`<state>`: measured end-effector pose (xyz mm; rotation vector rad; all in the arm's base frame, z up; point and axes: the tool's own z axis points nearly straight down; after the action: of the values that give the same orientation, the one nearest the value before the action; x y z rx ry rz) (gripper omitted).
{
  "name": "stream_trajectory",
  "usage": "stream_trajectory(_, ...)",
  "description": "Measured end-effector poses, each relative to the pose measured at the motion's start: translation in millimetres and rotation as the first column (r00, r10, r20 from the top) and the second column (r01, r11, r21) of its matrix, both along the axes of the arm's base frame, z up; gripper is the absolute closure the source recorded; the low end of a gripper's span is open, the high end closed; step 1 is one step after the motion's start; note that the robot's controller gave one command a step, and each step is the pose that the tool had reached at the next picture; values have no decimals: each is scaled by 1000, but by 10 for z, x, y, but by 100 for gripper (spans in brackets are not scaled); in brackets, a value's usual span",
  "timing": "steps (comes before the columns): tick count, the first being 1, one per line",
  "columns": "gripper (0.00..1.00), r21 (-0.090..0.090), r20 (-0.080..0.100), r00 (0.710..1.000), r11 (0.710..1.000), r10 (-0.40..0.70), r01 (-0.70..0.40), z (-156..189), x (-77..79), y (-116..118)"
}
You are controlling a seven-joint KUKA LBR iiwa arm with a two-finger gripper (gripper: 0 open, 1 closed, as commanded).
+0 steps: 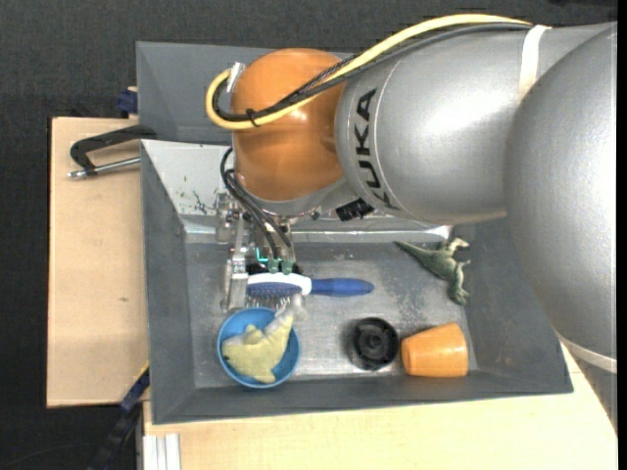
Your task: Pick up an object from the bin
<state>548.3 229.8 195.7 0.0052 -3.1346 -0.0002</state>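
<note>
A grey metal bin (167, 292) with sloping walls and a scuffed, flat floor sits on a light wooden surface. The silver arm (441, 125) comes in from the right, its wrist under a glossy orange cover (284, 125) with yellow and black cables looped over it.

The end effector (260, 262) hangs low at the left of the bin floor, right at the white brush head of a blue plastic hairbrush (323, 287) lying flat with its handle pointing right. Whether the end effector is open or closed, I cannot tell.

Five loose things lie in the bin:
- one hairbrush
- one round blue bowl (286, 358) just in front of it, holding a pale yellow lump (253, 351)
- one black round piece (373, 344)
- one smooth orange cup (434, 351) on its side, touching the black piece
- one green toy dinosaur (449, 262) at the right
</note>
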Motion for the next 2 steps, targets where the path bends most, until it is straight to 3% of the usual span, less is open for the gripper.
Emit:
stream_trajectory(1, 0, 0, 4, 974, 974, 228, -228, -943, -187, -354)
stream_trajectory(2, 100, 2, 11, 974, 974, 227, -227, -915, -174, -338)
